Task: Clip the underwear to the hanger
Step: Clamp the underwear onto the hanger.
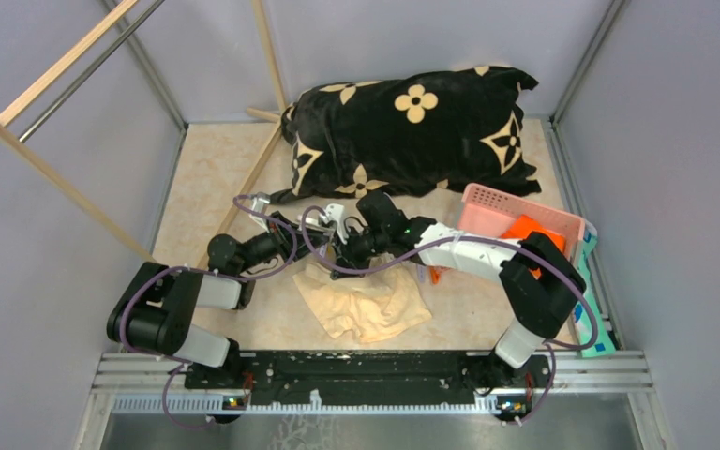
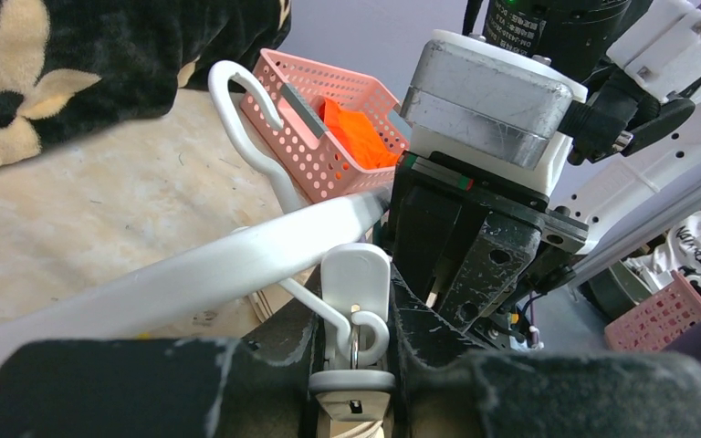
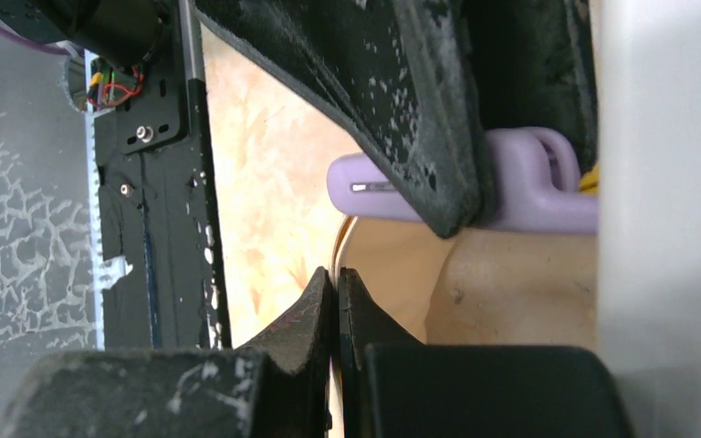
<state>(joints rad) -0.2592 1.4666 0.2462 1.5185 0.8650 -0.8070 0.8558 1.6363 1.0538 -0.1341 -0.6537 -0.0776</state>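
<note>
Nearest us, the left pincer (image 2: pixel 354 370) gripped a white clip (image 2: pixel 356 292) dangling from the hanger (image 2: pixel 173 278), whose bar crossed just above its fingers (image 2: pixel 100 392). The right pincer (image 3: pixel 336 297) was clenched tight close beside it, with the underwear's edge caught there. The underwear (image 1: pixel 370 305) hung from the right pincer down to the worktop (image 1: pixel 206 187), with the pink basket (image 1: pixel 516 211) off to its right.

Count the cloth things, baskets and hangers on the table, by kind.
Cloth things: 3 (black cushion, orange cloth, underwear)
Baskets: 1 (pink basket)
Hangers: 1 (white hanger)
Total: 5
The teal item beside the basket is unclear and not counted.
</note>
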